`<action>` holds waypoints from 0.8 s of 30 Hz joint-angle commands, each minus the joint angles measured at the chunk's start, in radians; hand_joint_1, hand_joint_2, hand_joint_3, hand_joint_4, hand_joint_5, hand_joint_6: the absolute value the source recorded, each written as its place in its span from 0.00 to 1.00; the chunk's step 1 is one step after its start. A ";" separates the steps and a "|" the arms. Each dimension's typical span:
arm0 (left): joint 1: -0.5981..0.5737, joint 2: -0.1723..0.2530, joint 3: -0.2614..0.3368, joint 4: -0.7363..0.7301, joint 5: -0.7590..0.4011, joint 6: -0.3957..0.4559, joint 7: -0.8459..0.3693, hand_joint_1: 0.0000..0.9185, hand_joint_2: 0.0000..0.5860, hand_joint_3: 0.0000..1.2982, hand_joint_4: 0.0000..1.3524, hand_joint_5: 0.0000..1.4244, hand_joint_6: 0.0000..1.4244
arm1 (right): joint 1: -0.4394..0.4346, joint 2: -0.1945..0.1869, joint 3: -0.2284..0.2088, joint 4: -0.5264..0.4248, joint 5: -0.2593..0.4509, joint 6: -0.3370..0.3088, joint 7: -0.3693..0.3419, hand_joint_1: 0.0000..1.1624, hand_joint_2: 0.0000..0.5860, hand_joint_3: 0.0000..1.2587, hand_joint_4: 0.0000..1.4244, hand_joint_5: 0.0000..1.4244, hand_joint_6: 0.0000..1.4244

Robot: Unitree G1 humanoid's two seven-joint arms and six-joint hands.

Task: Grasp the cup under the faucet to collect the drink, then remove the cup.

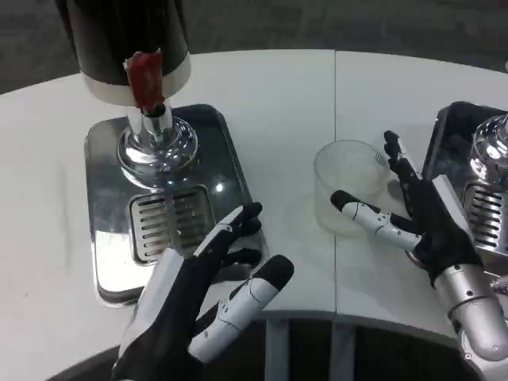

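A clear plastic cup (351,186) stands upright on the white table, right of the dispenser. My right hand (413,214) is open beside it, thumb reaching toward the cup's near side and fingers along its right side, not closed around it. The black drink dispenser (127,40) at the upper left has a red tap lever (145,78) over a chrome faucet (156,127). Below it lies a steel drip tray (171,226) with a slotted grate. My left hand (214,298) hovers open over the tray's near right corner, holding nothing.
A second chrome dispenser base and tray (476,171) sits at the right edge, just behind my right hand. A seam (335,159) between two tabletops runs past the cup. The table's front edge lies close below both hands.
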 commanded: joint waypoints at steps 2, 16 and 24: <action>0.001 0.002 -0.011 -0.009 0.012 0.019 -0.011 0.00 0.08 0.12 0.12 0.20 0.24 | -0.002 -0.003 0.018 0.022 -0.029 -0.027 -0.027 0.49 0.27 0.00 0.00 0.02 0.06; 0.013 0.006 0.007 -0.021 0.012 0.023 -0.010 0.00 0.08 0.13 0.12 0.20 0.24 | -0.056 0.016 0.050 0.103 -0.087 -0.020 -0.119 0.51 0.29 0.00 0.05 0.08 0.11; 0.026 0.010 0.016 -0.033 0.011 0.025 -0.010 0.00 0.08 0.13 0.13 0.20 0.24 | -0.063 0.027 0.060 0.126 -0.093 -0.026 -0.172 0.54 0.29 0.00 0.15 0.18 0.18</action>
